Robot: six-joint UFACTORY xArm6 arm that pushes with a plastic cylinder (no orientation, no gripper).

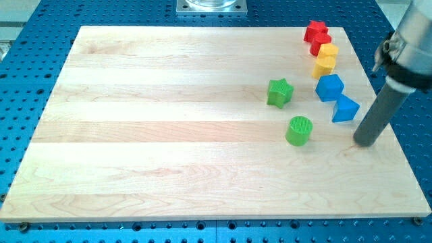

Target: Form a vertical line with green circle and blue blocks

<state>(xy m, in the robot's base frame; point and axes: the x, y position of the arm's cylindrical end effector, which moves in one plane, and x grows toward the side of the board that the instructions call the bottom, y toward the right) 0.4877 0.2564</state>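
The green circle block (298,130) sits right of the board's centre. Two blue blocks lie up and to its right: one blue block (329,88) higher, and a blue triangular block (345,109) just below and right of it. My tip (365,142) rests on the board at the view's right, just right of and below the blue triangular block, and well right of the green circle. It touches no block.
A green star block (279,92) lies above-left of the green circle. Two yellow blocks (326,59) and two red blocks (316,36) run in a column toward the board's top right. The wooden board (169,135) sits on a blue perforated table.
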